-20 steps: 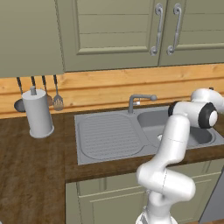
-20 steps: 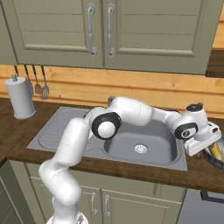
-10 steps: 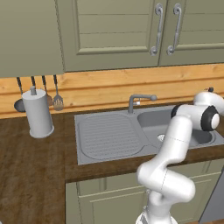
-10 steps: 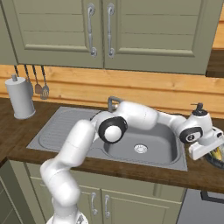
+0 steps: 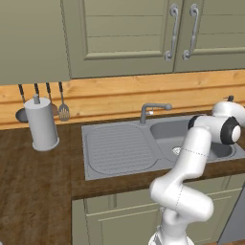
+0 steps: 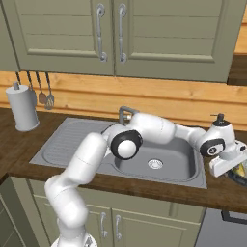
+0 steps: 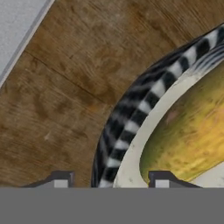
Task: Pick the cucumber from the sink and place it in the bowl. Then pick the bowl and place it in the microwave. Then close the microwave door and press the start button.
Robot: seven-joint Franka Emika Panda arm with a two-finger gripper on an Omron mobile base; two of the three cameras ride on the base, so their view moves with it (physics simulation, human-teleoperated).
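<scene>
In the right base view a white paper-roll holder (image 6: 21,108) stands at the far left of the wooden table (image 6: 14,159), and the grey sink (image 6: 72,144) lies to its right, its basin bare. Further right, past the sink's edge, the striped bowl (image 7: 131,118) sits on the table with the yellow cucumber (image 7: 192,131) inside it. The jaws straddle the bowl's pale rim, one fingertip (image 7: 61,179) outside and one inside; whether they grip it I cannot tell.
</scene>
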